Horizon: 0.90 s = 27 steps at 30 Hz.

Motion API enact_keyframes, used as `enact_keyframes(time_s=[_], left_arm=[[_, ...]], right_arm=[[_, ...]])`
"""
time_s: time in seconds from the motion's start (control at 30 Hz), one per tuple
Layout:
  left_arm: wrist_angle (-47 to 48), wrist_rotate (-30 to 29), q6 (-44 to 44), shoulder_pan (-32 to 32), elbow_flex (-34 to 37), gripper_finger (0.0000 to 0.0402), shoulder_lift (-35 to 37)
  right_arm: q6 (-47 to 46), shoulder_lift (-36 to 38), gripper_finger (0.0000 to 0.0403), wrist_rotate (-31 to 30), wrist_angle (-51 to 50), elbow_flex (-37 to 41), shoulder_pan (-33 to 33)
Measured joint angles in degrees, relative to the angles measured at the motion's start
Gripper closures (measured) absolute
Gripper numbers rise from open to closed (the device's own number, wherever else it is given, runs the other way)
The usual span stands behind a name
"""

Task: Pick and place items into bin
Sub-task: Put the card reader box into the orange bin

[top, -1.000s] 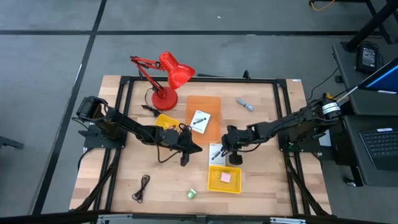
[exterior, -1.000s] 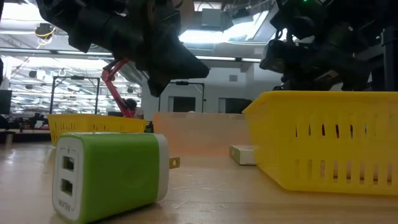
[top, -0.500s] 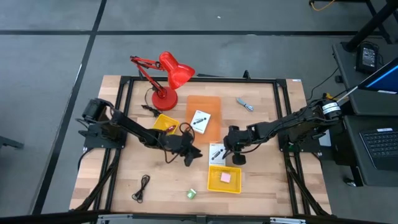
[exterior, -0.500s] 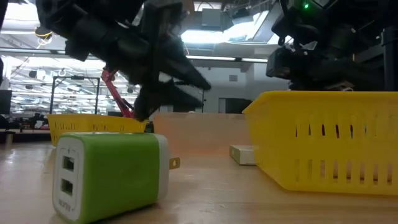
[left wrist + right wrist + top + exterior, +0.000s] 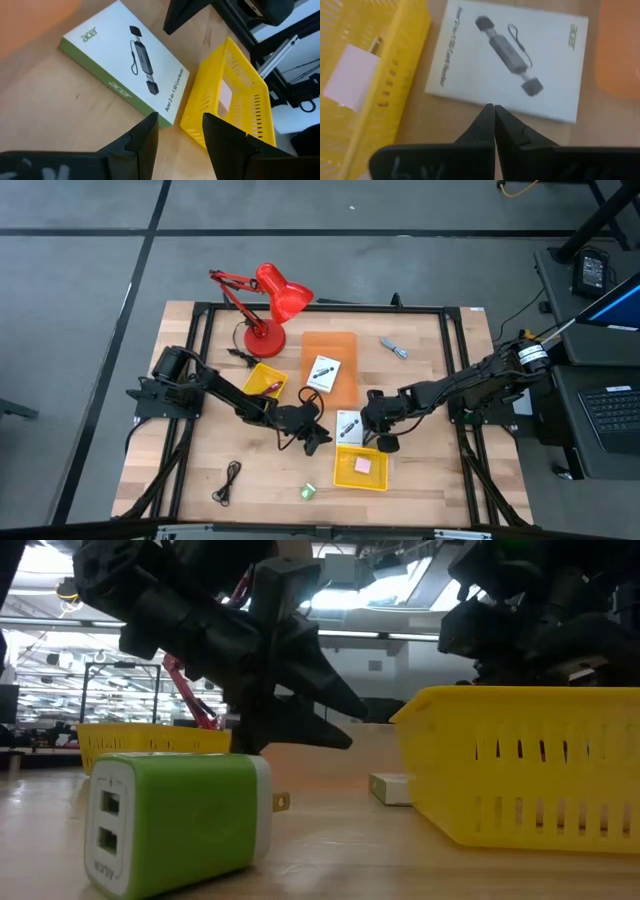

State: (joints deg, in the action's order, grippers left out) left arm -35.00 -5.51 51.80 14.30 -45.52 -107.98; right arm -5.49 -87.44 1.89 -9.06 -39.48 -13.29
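A white box printed with a black card reader (image 5: 348, 425) lies flat on the table beside the yellow bin (image 5: 361, 467), which holds a pink block (image 5: 362, 465). My left gripper (image 5: 180, 132) stands open at the box's left corner, low over the table, with nothing between its fingers (image 5: 335, 720). My right gripper (image 5: 492, 117) is shut, pointing down at the box's right edge (image 5: 368, 424). A second white box (image 5: 322, 373) rests on an orange mat. A green block (image 5: 308, 491) and a black cord (image 5: 229, 480) lie near the front edge. My right gripper's shut fingertips (image 5: 490, 107) stand at the edge of the white box (image 5: 510, 60), coming slanting down from the table's right. I cannot tell whether they touch it. The box lies flat on the table.
A red desk lamp (image 5: 268, 305) stands at the far left. A second yellow bin (image 5: 266, 380) with a maroon stick-like object sits in front of it. A small grey-blue object (image 5: 393, 347) lies at the far right. The black frame (image 5: 320, 308) borders the table.
My left gripper has opened, rolled and gone down and toward the table's right and near edges, arriving at the white box beside the yellow bin.
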Motion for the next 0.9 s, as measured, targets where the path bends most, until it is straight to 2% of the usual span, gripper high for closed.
enact_keyframes(time_s=[0.43,0.9], left_arm=[[0.9,-6.7,0.0,3.0,0.0,0.0249,0.0],[1.4,-9.1,0.0,3.0,0.0,0.0249,0.0]], right_arm=[[2.8,0.0,0.0403,-0.8,3.3,0.0,-0.4],[2.8,-4.0,0.0403,-2.8,3.9,-0.1,-0.3]])
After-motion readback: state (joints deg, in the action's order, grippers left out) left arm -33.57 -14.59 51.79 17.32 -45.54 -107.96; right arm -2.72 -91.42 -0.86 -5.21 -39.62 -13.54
